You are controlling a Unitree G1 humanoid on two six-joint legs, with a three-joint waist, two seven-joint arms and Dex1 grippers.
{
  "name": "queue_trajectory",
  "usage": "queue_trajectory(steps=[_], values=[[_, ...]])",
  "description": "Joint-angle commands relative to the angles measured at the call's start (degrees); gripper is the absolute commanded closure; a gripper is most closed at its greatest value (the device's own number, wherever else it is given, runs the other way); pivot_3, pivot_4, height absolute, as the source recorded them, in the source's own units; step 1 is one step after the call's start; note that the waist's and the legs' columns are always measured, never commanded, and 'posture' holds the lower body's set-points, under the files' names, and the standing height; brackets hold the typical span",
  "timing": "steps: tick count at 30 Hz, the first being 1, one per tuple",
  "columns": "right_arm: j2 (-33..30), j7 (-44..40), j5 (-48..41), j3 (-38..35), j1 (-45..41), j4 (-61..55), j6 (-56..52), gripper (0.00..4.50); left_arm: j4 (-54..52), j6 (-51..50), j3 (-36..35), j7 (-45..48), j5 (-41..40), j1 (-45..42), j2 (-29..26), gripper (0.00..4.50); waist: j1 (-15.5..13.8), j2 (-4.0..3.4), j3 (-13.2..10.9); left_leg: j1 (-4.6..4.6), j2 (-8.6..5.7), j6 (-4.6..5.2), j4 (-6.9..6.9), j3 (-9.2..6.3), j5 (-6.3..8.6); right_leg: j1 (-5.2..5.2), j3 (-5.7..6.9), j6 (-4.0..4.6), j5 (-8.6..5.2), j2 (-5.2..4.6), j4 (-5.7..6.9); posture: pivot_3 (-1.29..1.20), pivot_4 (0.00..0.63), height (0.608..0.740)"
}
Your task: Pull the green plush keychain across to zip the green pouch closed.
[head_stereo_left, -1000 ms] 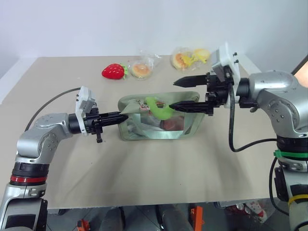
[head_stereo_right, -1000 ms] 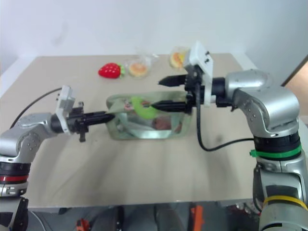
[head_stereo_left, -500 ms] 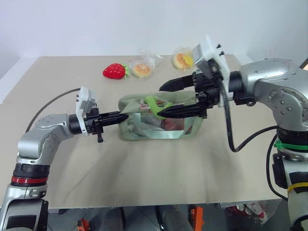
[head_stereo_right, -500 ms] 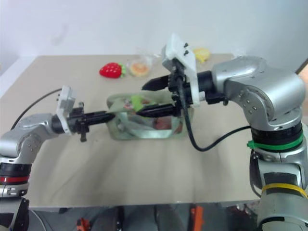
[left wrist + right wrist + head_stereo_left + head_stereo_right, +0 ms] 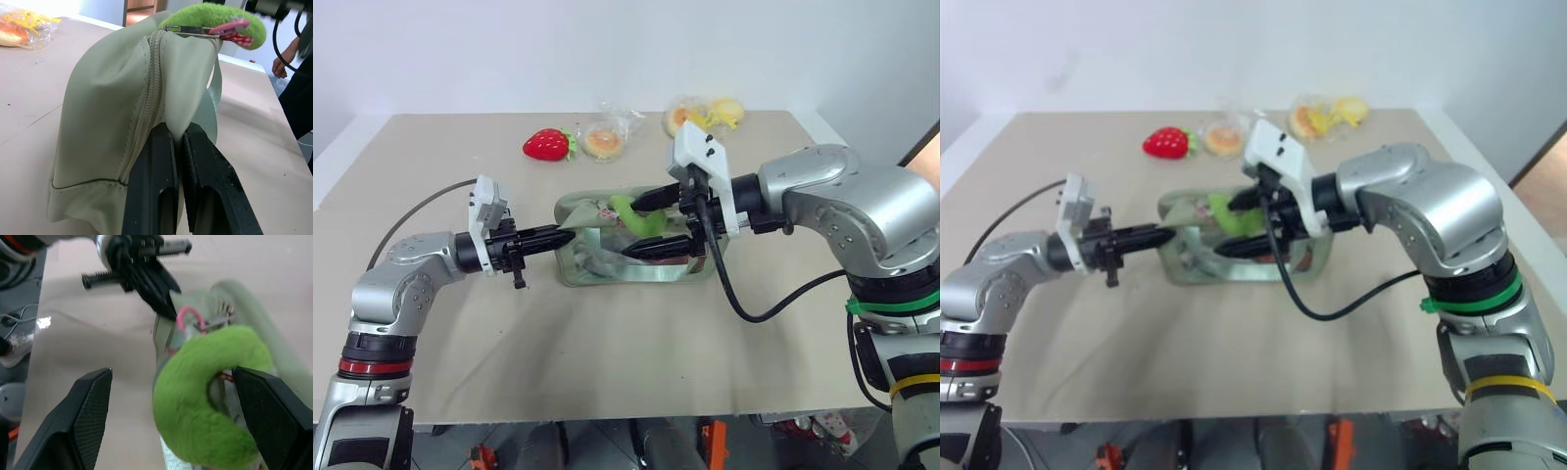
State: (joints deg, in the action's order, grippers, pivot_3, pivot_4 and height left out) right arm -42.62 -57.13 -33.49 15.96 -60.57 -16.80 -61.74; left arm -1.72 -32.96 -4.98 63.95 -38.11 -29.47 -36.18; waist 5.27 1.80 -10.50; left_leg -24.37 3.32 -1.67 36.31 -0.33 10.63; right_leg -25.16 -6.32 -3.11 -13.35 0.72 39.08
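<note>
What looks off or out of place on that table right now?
Nothing stands out. The green pouch sits upright, its end pinched by the left gripper; the right gripper brackets the green plush keychain, jaws open.

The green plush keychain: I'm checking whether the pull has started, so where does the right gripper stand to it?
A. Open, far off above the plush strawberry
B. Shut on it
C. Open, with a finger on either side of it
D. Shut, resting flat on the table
C: in the right wrist view the right gripper is open, its two fingers spread on either side of the green plush keychain, not closed on it.
</note>
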Motion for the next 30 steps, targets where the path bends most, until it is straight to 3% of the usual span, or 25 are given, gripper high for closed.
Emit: queue_trajectory(steps=[1,8,15,18,21,30], values=[[0.48,0.18,1.76,0.02,-0.26,0.68,1.82,0.45,-1.52,0.2,-0.41,-0.3,-0.27,0.31,0.27,4.5,0.0,0.0,0.0,0.0,0.0,0.0,0.0,-0.01,0.0,0.0,0.01,0.0,0.0,0.0,0.0,0.0,0.15,0.74],[1.74,-0.47,3.46,-0.04,-0.81,2.61,2.95,0.45,-1.73,0.22,-0.33,-0.67,-0.24,0.69,0.52,4.5,0.0,0.0,0.0,0.0,0.0,0.0,0.0,0.0,0.0,0.01,0.01,-0.01,0.0,0.0,0.0,0.0,0.15,0.74],[2.93,-0.78,3.55,-1.73,-1.47,5.35,3.16,2.52,-2.1,0.2,-0.37,-1.2,-0.29,1.14,0.84,4.5,0.0,0.0,0.0,0.0,0.0,0.0,0.0,-0.01,0.0,0.01,0.01,0.0,0.0,0.0,0.0,0.0,0.15,0.74],[3.2,-0.94,3.36,-2.28,-1.69,5.99,3.09,3.68,-2.24,0.18,-0.36,-1.34,-0.26,1.32,0.96,4.5,-0.01,0.0,0.0,0.0,0.0,0.0,0.0,-0.01,0.0,0.01,0.01,-0.01,0.0,-0.01,0.0,0.0,0.15,0.74],[3.19,-1.15,3.16,-2.81,-2.1,6.79,2.95,4.44,-2.53,0.12,-0.33,-1.47,-0.32,1.81,1.09,4.5,-0.01,0.0,0.0,0.0,0.0,0.0,0.0,-0.01,0.0,0.01,0.01,-0.01,0.0,-0.01,0.0,0.0,0.15,0.74],[2.8,-4.15,-0.21,-8.23,-6.33,13.05,2.6,4.44,-2.13,0.11,-0.08,-1.36,-0.41,1.98,1.0,4.5,-0.12,0.0,0.0,0.0,-0.01,0.0,0.0,0.0,0.0,0.01,0.0,-0.02,0.01,-0.01,0.0,0.0,0.15,0.74]])
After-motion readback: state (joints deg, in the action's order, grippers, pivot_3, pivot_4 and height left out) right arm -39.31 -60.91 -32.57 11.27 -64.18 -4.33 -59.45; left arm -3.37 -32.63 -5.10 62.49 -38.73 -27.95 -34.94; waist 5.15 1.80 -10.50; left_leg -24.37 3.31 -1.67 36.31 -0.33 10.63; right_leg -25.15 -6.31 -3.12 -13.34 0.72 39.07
